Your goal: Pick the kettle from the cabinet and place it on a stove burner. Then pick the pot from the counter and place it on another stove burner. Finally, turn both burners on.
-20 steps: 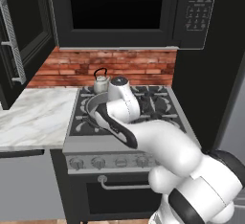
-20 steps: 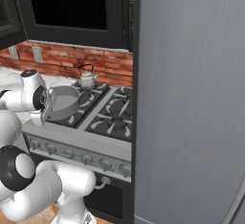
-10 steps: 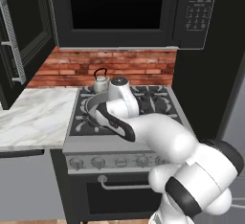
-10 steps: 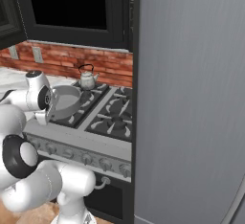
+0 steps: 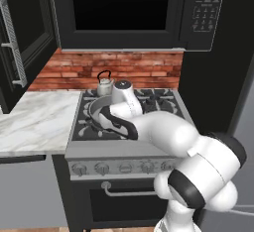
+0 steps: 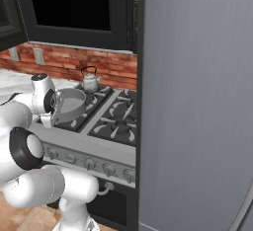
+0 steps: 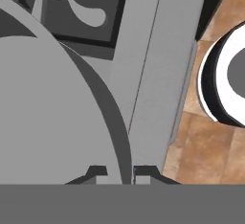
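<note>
Tool (image 7: 119,173) closed on rim of pot (image 5: 101,109): in hand view, the two dark tips straddle the thin dark edge of the pot wall at bottom centre, grey pot floor spreading to left of frame.

Pot in centre-left of left base view, over front-left stove burner (image 5: 92,127); whether resting on grate or just above, cannot tell. Same pot at left of right base view (image 6: 69,104), white wrist just beside its near rim.

Kettle (image 5: 104,83) upright on back-left burner, above pot in frame, close to brick wall; also at upper left of right base view (image 6: 89,81). Kettle step judged done.

Key relation: tool at pot's near rim, burner directly beneath pot. Judged next: settle pot, release, then knobs (image 5: 101,168) along range front, lower in frame. Marble tabletop (image 5: 34,122) at left.
</note>
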